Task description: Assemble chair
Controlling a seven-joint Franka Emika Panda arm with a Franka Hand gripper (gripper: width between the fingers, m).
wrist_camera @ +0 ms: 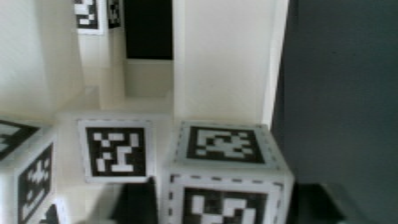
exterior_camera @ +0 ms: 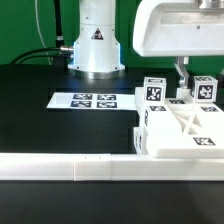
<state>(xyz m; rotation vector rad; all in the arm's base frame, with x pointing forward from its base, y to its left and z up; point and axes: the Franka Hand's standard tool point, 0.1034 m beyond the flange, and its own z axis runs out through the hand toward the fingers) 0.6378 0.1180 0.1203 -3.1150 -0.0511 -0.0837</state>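
Exterior and wrist views of a chair assembly in progress. I am holding my two-finger gripper (exterior_camera: 181, 72) low over a cluster of white plastic chair parts (exterior_camera: 180, 125), which are sitting at the exterior view's right, on the black table (exterior_camera: 40, 120) and just behind the long white border rail (exterior_camera: 70, 167) that runs along the near edge. The cluster is made up of a flat panel with an X-shaped brace (exterior_camera: 192, 124), lying face up, and several square blocks and legs carrying small black-and-white tags (exterior_camera: 154, 92) that are standing around and behind it. In the wrist view, two tagged block tops (wrist_camera: 228, 146) are lying close beneath me, with tall white uprights (wrist_camera: 228, 60) rising behind them. My fingers are standing about half open; nothing is visibly held. The flat white marker board (exterior_camera: 84, 100) is lying apart, toward the exterior view's left, in front of my white base (exterior_camera: 96, 45). I judge that I am closing on a rear part for a grasp; the next move is calling for finishing the closing, without nudging its neighbours.
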